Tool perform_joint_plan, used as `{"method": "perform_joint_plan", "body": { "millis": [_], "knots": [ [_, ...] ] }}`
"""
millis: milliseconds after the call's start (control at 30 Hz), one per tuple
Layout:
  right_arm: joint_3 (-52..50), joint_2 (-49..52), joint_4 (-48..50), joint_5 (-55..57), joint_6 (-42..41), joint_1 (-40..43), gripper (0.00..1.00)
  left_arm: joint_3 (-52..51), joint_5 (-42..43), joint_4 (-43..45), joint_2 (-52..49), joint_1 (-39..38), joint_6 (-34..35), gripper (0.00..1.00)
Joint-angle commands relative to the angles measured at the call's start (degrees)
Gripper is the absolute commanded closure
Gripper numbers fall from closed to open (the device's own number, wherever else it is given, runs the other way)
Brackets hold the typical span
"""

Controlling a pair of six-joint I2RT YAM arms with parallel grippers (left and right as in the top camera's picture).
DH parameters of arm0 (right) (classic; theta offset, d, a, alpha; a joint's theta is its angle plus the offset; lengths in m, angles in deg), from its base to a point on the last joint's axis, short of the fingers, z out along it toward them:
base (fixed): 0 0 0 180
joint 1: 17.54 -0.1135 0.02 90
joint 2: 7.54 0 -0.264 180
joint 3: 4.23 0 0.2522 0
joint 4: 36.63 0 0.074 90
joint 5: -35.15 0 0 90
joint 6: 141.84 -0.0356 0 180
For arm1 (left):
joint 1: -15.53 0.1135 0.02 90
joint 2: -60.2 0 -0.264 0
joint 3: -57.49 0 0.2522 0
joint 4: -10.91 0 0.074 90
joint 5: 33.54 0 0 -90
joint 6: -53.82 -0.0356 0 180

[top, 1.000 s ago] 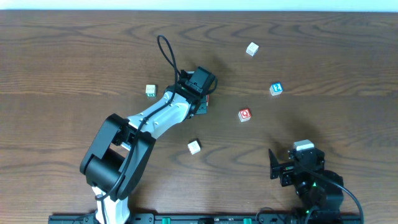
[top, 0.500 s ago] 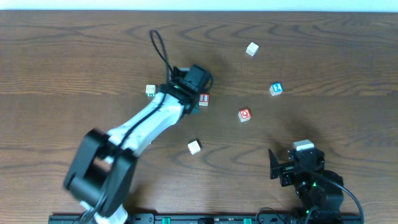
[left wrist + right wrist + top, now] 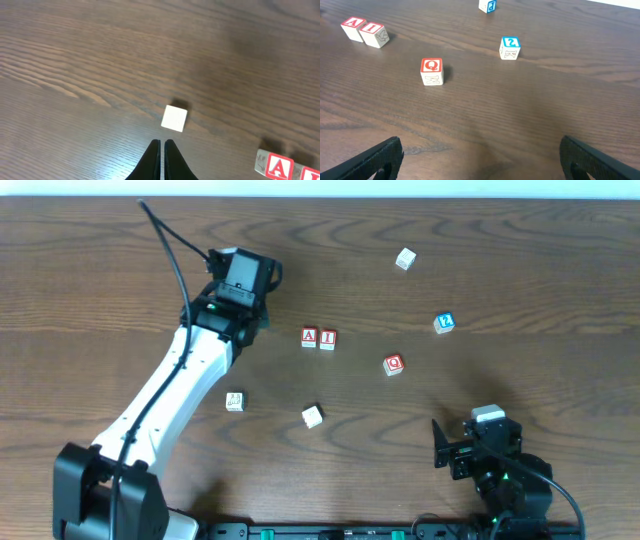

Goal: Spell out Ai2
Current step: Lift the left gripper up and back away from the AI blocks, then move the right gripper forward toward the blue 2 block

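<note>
The red A cube (image 3: 309, 337) and red I cube (image 3: 328, 339) sit touching, side by side, at mid table. They also show in the right wrist view, A (image 3: 353, 28) and I (image 3: 375, 34). The blue 2 cube (image 3: 444, 322) stands apart to the right, seen too in the right wrist view (image 3: 509, 48). My left gripper (image 3: 162, 144) is shut and empty, left of the A cube (image 3: 278, 165), with a plain pale cube (image 3: 174, 118) just ahead of its tips. In the overhead view the left wrist (image 3: 241, 290) hides its fingers. My right gripper (image 3: 480, 155) is open and empty at the front right (image 3: 470, 445).
The red Q cube (image 3: 393, 364) lies between the I and 2 cubes (image 3: 432, 71). A pale cube (image 3: 404, 259) is at the back right (image 3: 488, 5). Another pale cube (image 3: 313, 416) and a dark-marked one (image 3: 234, 401) lie nearer the front.
My left arm has swung left and back, away from the I cube. The I cube rests beside the A cube, which is now uncovered. The dark-marked cube by the arm now shows.
</note>
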Motion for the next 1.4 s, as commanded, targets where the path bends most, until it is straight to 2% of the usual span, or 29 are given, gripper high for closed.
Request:
{"method": "perform_joint_plan", "body": {
  "millis": [0, 400, 467, 567, 633, 700, 1000, 1067, 1233, 1300, 1367],
  "knots": [
    [-0.42, -0.31, -0.02, -0.66, 0.63, 0.39, 0.01, 0.92, -1.01, 0.20, 1.53, 0.46, -0.63, 0.94],
    [-0.42, -0.31, 2.73, -1.36, -0.98, 0.39, 0.01, 0.90, 3.04, 1.16, 1.57, 0.28, -0.81, 0.91],
    [-0.42, -0.31, 5.09, -1.36, -7.45, 0.39, 0.01, 0.90, 3.04, 1.20, 1.57, 0.28, -1.29, 0.91],
    [-0.42, -0.31, 5.68, -1.97, -28.55, 0.39, 0.01, 0.92, 3.04, 1.22, 1.57, 0.28, -1.75, 0.90],
    [-0.42, -0.31, 5.68, -1.97, -36.02, 0.39, 0.01, 0.90, 3.04, 1.22, 1.57, 0.28, -2.03, 0.88],
    [-0.44, -0.31, 5.49, -1.95, -38.21, 0.39, 0.01, 0.92, 3.04, 1.25, 1.57, 0.28, -2.75, 0.87],
    [-0.44, -0.31, 6.38, -0.90, -38.18, 0.39, 0.01, 0.90, 3.04, 2.60, 1.55, 0.28, -2.99, 0.85],
    [-0.44, -0.31, 9.05, -0.39, -38.10, 0.42, 0.01, 0.90, 3.04, 3.02, 1.55, 0.28, -3.02, 0.80],
    [-0.42, 2.08, 19.69, -1.20, -38.25, 0.42, 0.01, 0.90, 3.06, 3.28, 1.55, 0.28, -3.02, 0.49],
    [-0.42, 5.99, 25.31, -1.09, -38.66, 0.46, 0.01, 0.90, 3.08, 3.30, 1.55, 0.28, -2.99, 0.39],
    [0.33, 12.22, 30.84, -1.07, -38.66, 0.46, 0.01, 0.90, 3.30, 3.39, 1.55, 0.28, -2.99, 0.34]
  ]
}}
